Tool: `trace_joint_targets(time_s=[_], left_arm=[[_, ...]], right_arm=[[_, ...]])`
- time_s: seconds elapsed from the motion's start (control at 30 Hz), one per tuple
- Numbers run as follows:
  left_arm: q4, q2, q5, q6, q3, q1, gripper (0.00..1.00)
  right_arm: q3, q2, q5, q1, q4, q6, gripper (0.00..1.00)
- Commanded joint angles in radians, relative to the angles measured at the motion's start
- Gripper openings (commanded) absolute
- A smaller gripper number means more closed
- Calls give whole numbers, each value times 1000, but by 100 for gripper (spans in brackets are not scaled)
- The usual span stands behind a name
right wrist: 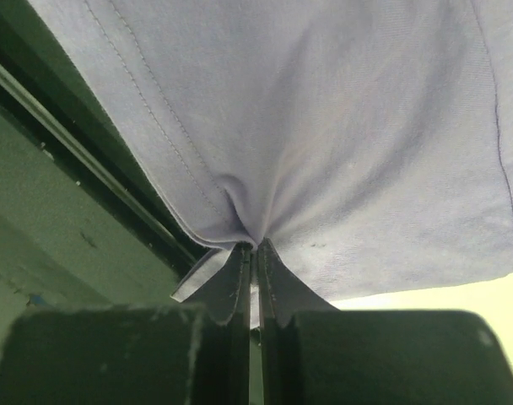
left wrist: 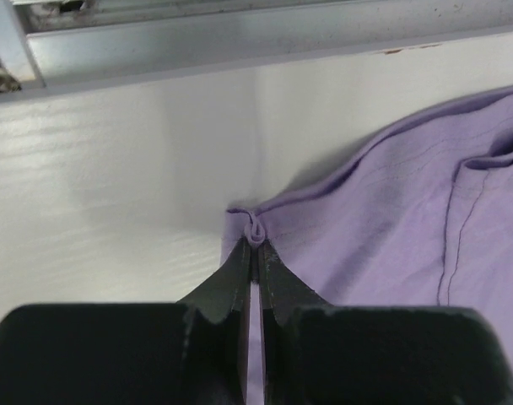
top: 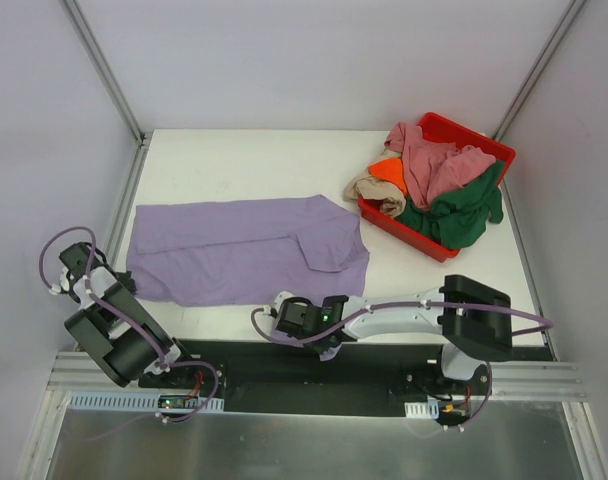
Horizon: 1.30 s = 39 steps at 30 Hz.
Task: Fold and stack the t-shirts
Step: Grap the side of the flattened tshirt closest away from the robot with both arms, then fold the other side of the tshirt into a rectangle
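The lavender purple t-shirt [top: 244, 245] lies on the white table [top: 234, 160] with its far side already folded in. My left gripper [top: 127, 284] is shut on a small fold at the shirt's near left corner, seen in the left wrist view [left wrist: 255, 239] with the cloth [left wrist: 391, 219] low on the table. My right gripper [top: 280, 303] is shut on the shirt's near hem, seen in the right wrist view [right wrist: 255, 246] with the cloth [right wrist: 341, 126] bunched at the tips. The dusty pink [top: 434, 165], orange [top: 389, 170], beige [top: 376, 190] and dark green [top: 459, 215] t-shirts lie crumpled in the bin.
A red plastic bin [top: 479, 140] stands at the back right of the table. A metal frame rail [left wrist: 240, 42] runs along the table's left side. The black base strip [top: 314, 365] lies along the near edge.
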Motion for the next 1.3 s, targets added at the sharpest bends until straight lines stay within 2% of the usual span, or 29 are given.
trace_joint_targets(time_s=[0.0,0.07,0.17,0.37,0.57,0.8,1.07,1.27], left_arm=[[-115,-103,-34,-43,9,8,0],[-122,-130,-5,-52,26,8,0],[-123,-138,14,-70,35,8,0],[-126,-71,86,-73,93,8,0],[-125,13,150,-118,178,-3,0],[-126,126,72,-150,316,-130,0],[-125,227,60,-172,380,-141,0],[-125,282,46,-167,426,-158,0]], right_arm=[[54,-39,-96,-7,-81,-31,0],[83,-42,-54,-20,-107,-27,0],[140,-59,109,-52,-170,-27,0],[214,-123,258,-196,-185,-50,0],[279,-96,238,-316,-126,-114,0],[391,-10,246,-427,-121,-203,1],[505,102,158,-526,-92,-283,0],[620,188,129,-547,-93,-329,2]])
